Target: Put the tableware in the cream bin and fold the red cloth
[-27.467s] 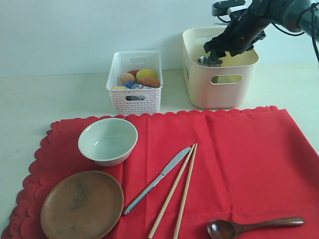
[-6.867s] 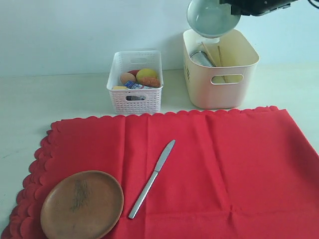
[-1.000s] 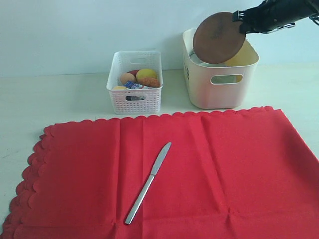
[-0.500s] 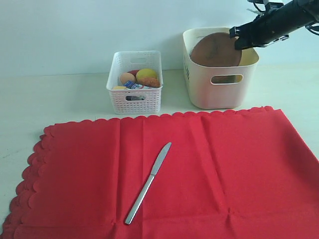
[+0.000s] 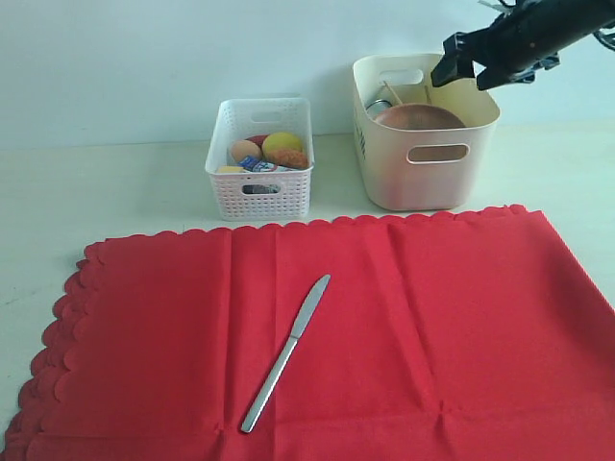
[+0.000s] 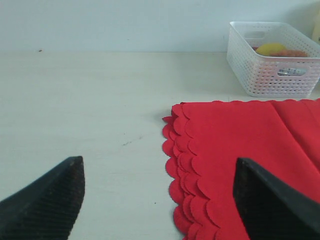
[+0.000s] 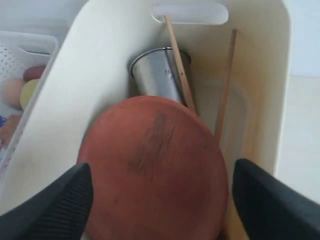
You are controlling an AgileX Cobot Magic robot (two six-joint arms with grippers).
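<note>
The red cloth lies spread flat on the table with the metal knife on it, left of centre. The cream bin stands behind it and holds the brown wooden plate, leaning at a tilt. My right gripper hovers open just above the bin with nothing between its fingers. In the right wrist view the plate rests below the right gripper, beside the steel cup and two chopsticks. My left gripper is open and empty, well above the table, with the cloth's scalloped edge ahead of it.
A white perforated basket with an egg, a lemon and other food stands left of the cream bin. It also shows in the left wrist view as the basket beyond the cloth. Bare pale table lies left of the cloth.
My right gripper lowered the wooden plate into the cream bin and opened; the plate now lies in the bin, released. The knife, cloth and left gripper have not moved.
</note>
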